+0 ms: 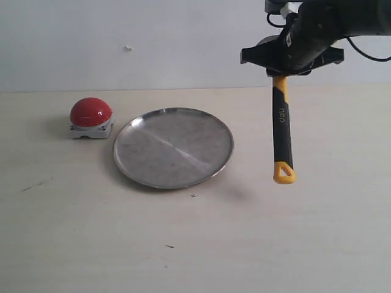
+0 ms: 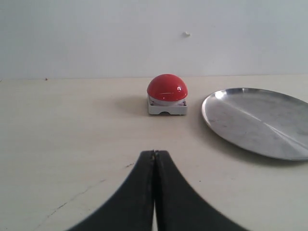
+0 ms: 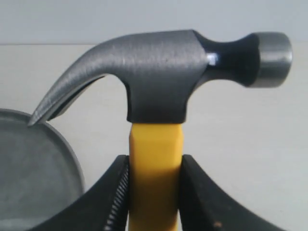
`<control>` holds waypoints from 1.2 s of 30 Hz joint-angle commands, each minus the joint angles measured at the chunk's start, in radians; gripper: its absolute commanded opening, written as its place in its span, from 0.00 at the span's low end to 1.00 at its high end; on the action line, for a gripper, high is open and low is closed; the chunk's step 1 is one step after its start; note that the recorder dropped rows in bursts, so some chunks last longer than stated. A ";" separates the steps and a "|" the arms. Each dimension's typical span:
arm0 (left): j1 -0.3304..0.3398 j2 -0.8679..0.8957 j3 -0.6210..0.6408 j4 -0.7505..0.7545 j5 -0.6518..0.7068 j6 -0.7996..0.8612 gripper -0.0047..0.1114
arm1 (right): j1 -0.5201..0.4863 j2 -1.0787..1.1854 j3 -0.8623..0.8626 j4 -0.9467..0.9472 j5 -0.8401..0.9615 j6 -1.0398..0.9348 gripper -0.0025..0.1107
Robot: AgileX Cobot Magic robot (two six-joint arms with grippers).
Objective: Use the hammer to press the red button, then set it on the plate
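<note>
Progress: hammer (image 1: 282, 131) is grasped, with the right fingers (image 3: 202, 197) clamped on its yellow neck below the head. It hangs handle-down at centre right, beside the plate (image 1: 173, 147). Press and placement appear outstanding: the button (image 1: 91, 113) sits well apart at left, the plate is bare. At rest, the left fingers (image 2: 134, 192) are together, empty. The desk (image 1: 275, 244) is pale and lightly marked, the wall (image 1: 153, 43) plain white.

Black right arm (image 1: 324, 30), thin black cable (image 1: 368, 56), curved black right hand (image 3: 155, 166).

I find a narrow gap between the red button (image 1: 91, 113) and the plate (image 1: 174, 148); the hammer (image 1: 281, 122) hangs right of it.
</note>
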 commanded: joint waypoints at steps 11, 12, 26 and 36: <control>0.003 -0.007 0.001 0.001 -0.003 0.010 0.04 | -0.022 -0.049 0.144 -0.115 -0.315 0.057 0.02; 0.003 -0.007 0.001 -0.001 -0.012 0.003 0.04 | -0.022 -0.056 0.144 -0.115 -0.313 0.057 0.02; 0.003 -0.007 0.001 -0.058 -0.526 -0.333 0.04 | -0.022 -0.094 0.145 -0.115 -0.316 0.055 0.02; 0.005 0.175 -0.187 -0.290 -0.853 0.091 0.04 | -0.022 -0.094 0.147 -0.115 -0.308 0.053 0.02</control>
